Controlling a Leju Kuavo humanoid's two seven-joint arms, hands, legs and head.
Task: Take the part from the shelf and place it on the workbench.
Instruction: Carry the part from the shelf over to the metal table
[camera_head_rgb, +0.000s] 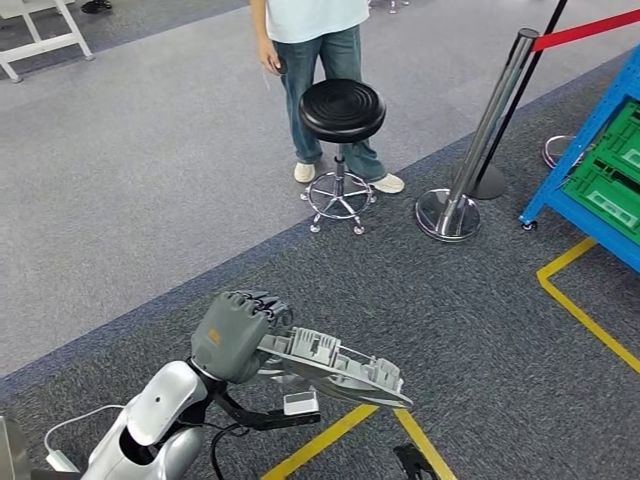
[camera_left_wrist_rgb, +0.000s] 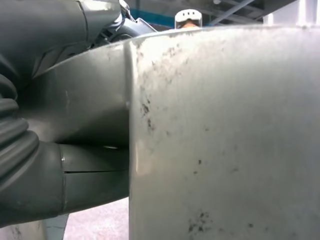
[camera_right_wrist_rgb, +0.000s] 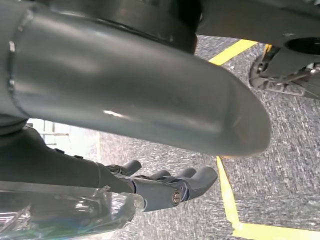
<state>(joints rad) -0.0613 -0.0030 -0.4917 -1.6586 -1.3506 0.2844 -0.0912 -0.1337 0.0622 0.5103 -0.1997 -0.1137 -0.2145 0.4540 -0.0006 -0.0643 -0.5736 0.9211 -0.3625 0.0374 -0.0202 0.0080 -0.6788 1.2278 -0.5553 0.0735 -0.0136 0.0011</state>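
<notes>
Left hand (camera_head_rgb: 235, 335) is clamped on one end of the part (camera_head_rgb: 340, 366), fingers curled over its top edge. Part is a flat grey casting with ribs, held about level over dark carpet, free end sticking out toward the robot's right, above the yellow floor tape (camera_head_rgb: 343, 430). In the left wrist view the part's (camera_left_wrist_rgb: 226, 140) pale speckled face sits right against the thumb (camera_left_wrist_rgb: 75, 175). Right hand (camera_right_wrist_rgb: 166, 187) hangs over the carpet holding nothing, fingers loosely apart and slightly bent. Blue shelf (camera_head_rgb: 596, 170) with green bins (camera_head_rgb: 607, 170) is at the right edge of the head view, well apart from the part. A person (camera_head_rgb: 321, 60) stands behind a black stool (camera_head_rgb: 341, 112); chrome post (camera_head_rgb: 483, 130) beside it.
</notes>
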